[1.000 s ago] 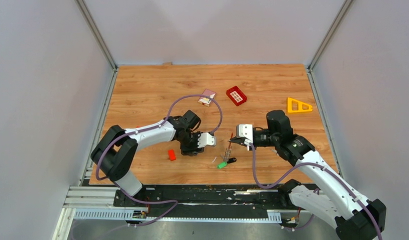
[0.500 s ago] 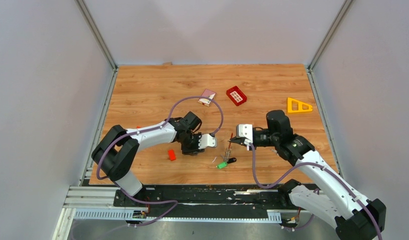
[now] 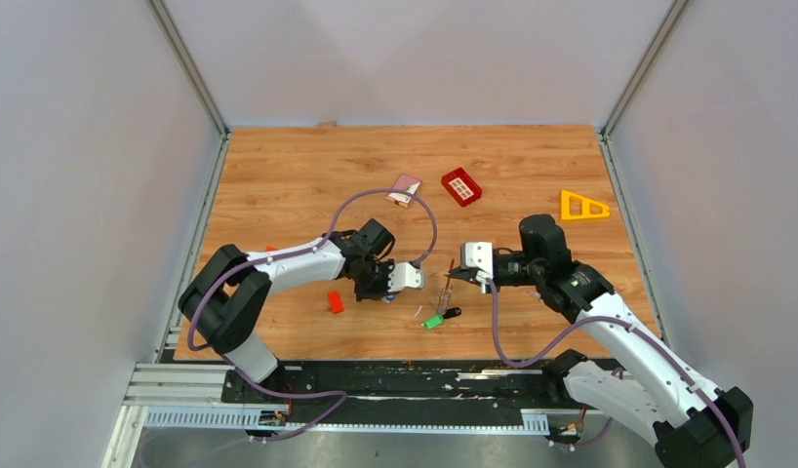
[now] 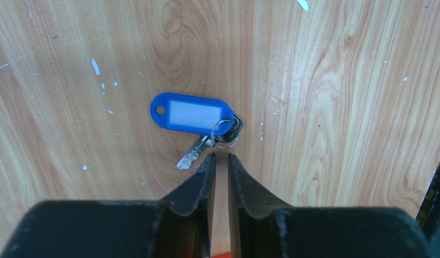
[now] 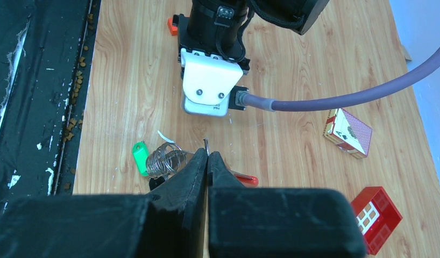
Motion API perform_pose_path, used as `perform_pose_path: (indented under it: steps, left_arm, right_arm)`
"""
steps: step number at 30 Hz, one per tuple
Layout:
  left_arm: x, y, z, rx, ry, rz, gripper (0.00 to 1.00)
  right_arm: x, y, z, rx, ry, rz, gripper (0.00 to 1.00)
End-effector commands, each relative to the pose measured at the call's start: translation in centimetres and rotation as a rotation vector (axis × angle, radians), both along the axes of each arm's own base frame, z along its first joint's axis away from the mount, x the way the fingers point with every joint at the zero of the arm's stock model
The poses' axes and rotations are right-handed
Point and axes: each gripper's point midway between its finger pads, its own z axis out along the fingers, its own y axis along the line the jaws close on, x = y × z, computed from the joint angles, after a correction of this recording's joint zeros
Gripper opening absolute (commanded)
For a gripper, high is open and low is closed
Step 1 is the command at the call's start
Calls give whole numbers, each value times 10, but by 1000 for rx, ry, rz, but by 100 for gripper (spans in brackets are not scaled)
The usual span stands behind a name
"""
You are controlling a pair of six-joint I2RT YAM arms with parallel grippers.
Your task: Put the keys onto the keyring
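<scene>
Currently: left gripper (image 4: 219, 158) empty, jaws a slit apart, tips just short of blue key (image 4: 192, 114) on desk (image 4: 341, 107); right gripper (image 5: 207, 156) clamped on keyring (image 5: 164, 158). Risk: key nudged away, flat blade missed by narrow jaws.

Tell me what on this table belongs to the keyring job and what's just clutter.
Job: blue-tagged key, green-tagged key, black-headed key, keyring.
Clutter: small red block, red gridded tray, yellow triangle, card box.
</scene>
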Motion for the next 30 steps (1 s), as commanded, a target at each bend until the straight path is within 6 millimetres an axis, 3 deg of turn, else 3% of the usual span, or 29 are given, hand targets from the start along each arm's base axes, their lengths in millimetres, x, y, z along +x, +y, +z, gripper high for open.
perform_pose_path:
  steps: [1,6,11,30]
  left_arm:
    - [-10,2,4,-4,26,-8,25]
    - [-13,-7,10,-61,36,-21,39]
    - [-7,-15,13,-82,27,-21,44]
    - [2,-31,7,-54,12,45,42]
  right_arm:
    - [1,3,8,18,-24,14,0]
    - [1,3,7,16,-22,13,0]
    - [1,3,8,16,-23,13,0]
    - [1,2,8,14,-23,11,0]
